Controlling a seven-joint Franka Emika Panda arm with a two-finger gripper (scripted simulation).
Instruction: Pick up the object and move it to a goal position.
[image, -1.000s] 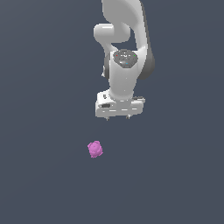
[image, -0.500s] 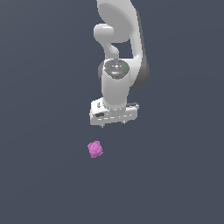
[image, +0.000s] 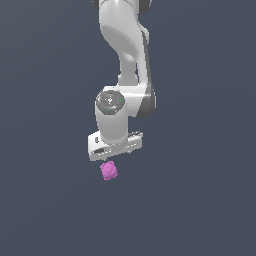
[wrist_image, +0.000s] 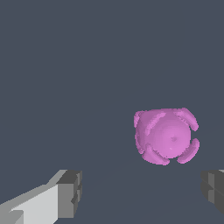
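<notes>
Dark slate-grey ground fills both views, flat and unmarked, with no edge or seam showing anywhere.

From the top of the exterior view the white arm (image: 125, 50) reaches down, its wrist housing bulging above the claw (image: 116, 151). The claw's white body hangs low, tilted so that its end on the exterior view's left sits lower than the other. Its fingertips are mostly hidden from this side behind the body.

Just below the claw, a little toward the exterior view's left, lies the ball (image: 108, 170): small, magenta-pink, roundish, with a knobbed surface. It is much smaller than the claw. In this view its top comes very close to the underside of the claw, and whether the two touch cannot be told from here.

The wrist view settles more. There the ball (wrist_image: 166, 135) appears large, its raised lobes ringing a smoother middle. One grey-tipped white finger (wrist_image: 65, 194) stands at one side, the dark tip of the other at the opposite edge, and they are spread wide. The claw (wrist_image: 142, 192) is released, gripping nothing. The ball sits nearer the second finger, clear of both pads, with bare grey ground showing between them.
</notes>
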